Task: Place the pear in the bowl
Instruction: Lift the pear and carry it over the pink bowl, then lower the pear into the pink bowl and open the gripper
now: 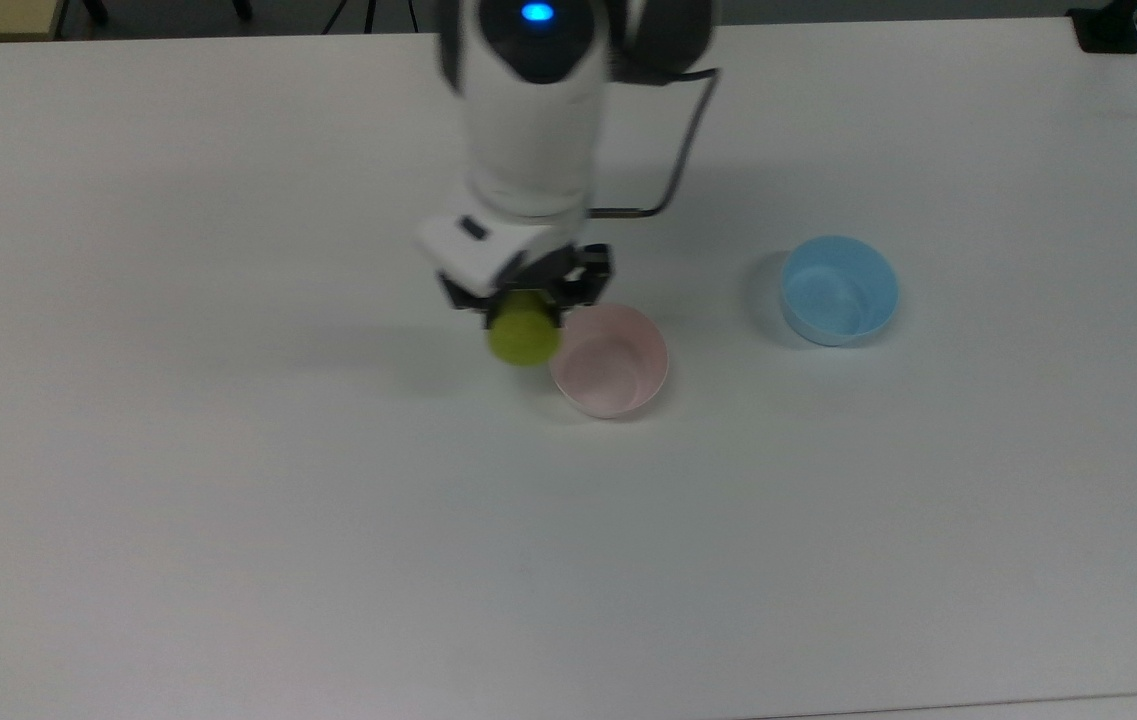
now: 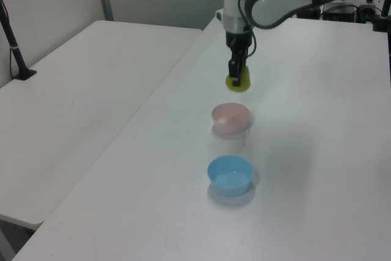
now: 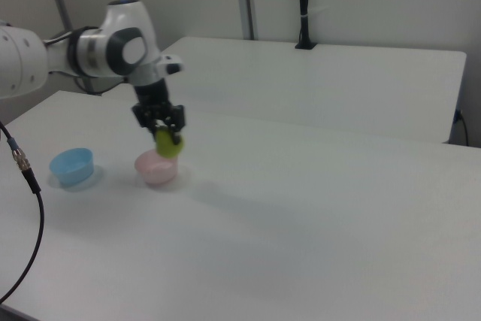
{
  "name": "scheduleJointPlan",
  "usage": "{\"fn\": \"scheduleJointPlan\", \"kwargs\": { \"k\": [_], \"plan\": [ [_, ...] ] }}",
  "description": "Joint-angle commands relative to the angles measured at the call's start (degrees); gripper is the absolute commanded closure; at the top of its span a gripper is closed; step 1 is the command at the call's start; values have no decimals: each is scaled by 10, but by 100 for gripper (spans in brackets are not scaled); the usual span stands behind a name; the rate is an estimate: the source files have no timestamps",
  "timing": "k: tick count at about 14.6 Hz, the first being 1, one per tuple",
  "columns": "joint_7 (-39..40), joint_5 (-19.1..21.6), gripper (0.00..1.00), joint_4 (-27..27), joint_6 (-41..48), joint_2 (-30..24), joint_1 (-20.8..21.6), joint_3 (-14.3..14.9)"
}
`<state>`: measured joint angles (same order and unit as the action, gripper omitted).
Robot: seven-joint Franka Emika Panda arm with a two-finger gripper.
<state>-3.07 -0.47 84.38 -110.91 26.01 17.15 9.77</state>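
My gripper (image 1: 525,300) (image 2: 237,76) (image 3: 164,127) is shut on the yellow-green pear (image 1: 524,337) (image 2: 239,82) (image 3: 168,143) and holds it in the air above the white table. The pale pink bowl (image 1: 610,361) (image 2: 230,118) (image 3: 156,168) stands on the table just to the right of the pear in the top view. In that view the pear overlaps the bowl's left rim. In the left view the pear hangs above and just beyond the bowl.
A light blue bowl (image 1: 839,290) (image 2: 230,175) (image 3: 72,166) stands farther toward the top view's right. A second white table (image 2: 79,96) (image 3: 316,80) adjoins this one. A black cable (image 3: 26,208) hangs at the right view's left edge.
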Motion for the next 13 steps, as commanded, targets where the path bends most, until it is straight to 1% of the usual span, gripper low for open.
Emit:
{"fn": "scheduleJointPlan", "kwargs": {
  "k": [1, 3, 4, 6, 7, 8, 9, 11, 12, 13],
  "plan": [
    [-50, 6, 87, 3, 1, 16, 61, 17],
    [-74, 6, 84, 3, -27, 34, 75, 16],
    [-75, 4, 82, 5, -44, 40, 75, 15],
    [-68, 2, 79, 6, -48, 46, 72, 16],
    [-68, 1, 72, 6, -48, 46, 69, 16],
    [-68, -1, 34, 6, -48, 46, 68, 16],
    [-71, -1, 0, 7, -46, 45, 70, 16],
    [-77, 0, 0, 6, -38, 36, 69, 16],
    [-86, 0, 0, 6, -37, 24, 68, 15],
    [-97, 0, 0, 8, -27, -4, 63, 13]
  ]
}}
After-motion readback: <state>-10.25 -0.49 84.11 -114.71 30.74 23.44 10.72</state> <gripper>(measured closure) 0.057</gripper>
